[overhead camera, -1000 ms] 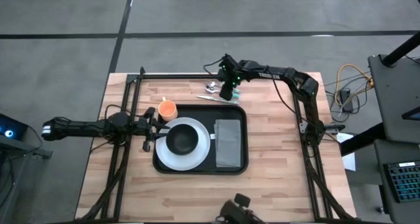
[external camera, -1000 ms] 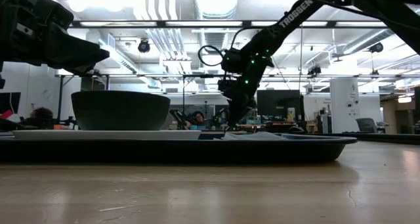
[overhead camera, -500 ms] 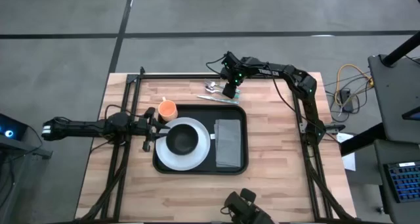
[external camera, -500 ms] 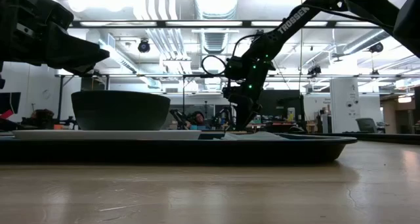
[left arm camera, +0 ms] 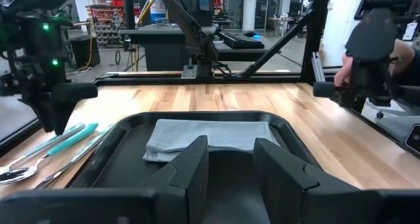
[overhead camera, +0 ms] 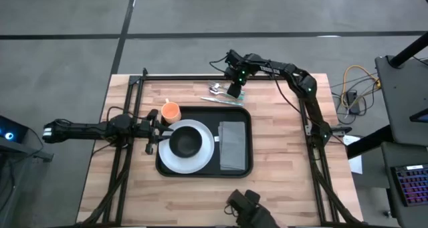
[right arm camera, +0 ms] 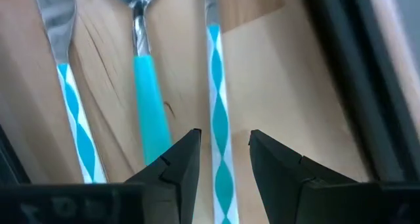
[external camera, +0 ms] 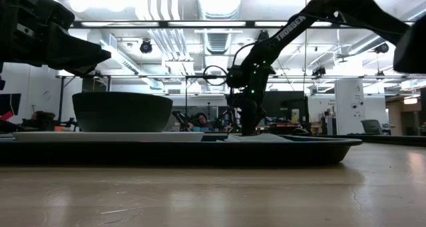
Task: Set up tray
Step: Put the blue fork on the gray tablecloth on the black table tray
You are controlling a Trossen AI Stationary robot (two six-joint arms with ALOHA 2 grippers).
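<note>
We see the right gripper [right arm camera: 223, 163] open, straddling a striped-handled utensil [right arm camera: 220, 129] beside the tray [overhead camera: 246, 114]. The left gripper [left arm camera: 231, 159] is open above the plate [overhead camera: 207, 154]; a napkin [overhead camera: 232, 146] lies near.

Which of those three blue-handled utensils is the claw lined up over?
The right gripper is open astride the striped-handled piece farthest from the tray. The solid turquoise handle and the other striped one lie outside its fingers.

tray [overhead camera: 203, 172] | black, rounded corners, low rim | flat | table centre
</note>
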